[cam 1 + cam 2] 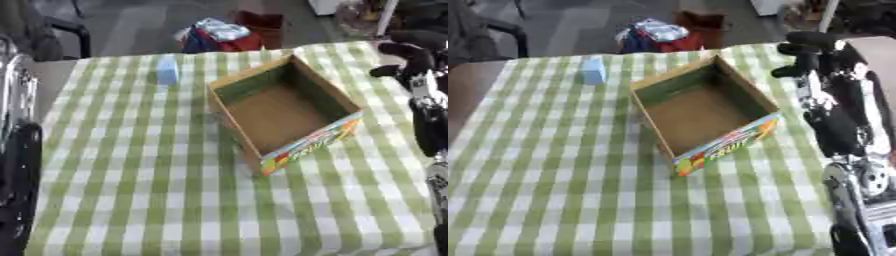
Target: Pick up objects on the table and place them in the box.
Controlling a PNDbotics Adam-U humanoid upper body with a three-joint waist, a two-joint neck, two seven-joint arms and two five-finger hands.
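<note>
Green-and-white checked cloth (pixel 131 190) covers the table nearest the camera, soft and flat, with nothing lying on it short of the box. At the near left edge a black and silver arm (pixel 17 165) runs up the side, well apart from the box; its hand does not show.

Beyond that bare stretch stands the box (pixel 284 112), an open cardboard carton turned at an angle, brown inside, with a bright printed panel on its near wall. It looks empty.

Right of the box, the right hand (pixel 802 52) hangs above the cloth's far corner; its fingers are set apart, open.

Left of the box's far corner, well apart from it, stands a small pale blue block (pixel 166 70), upright. It is probably light and stiff, best pinched across its narrow sides.
</note>
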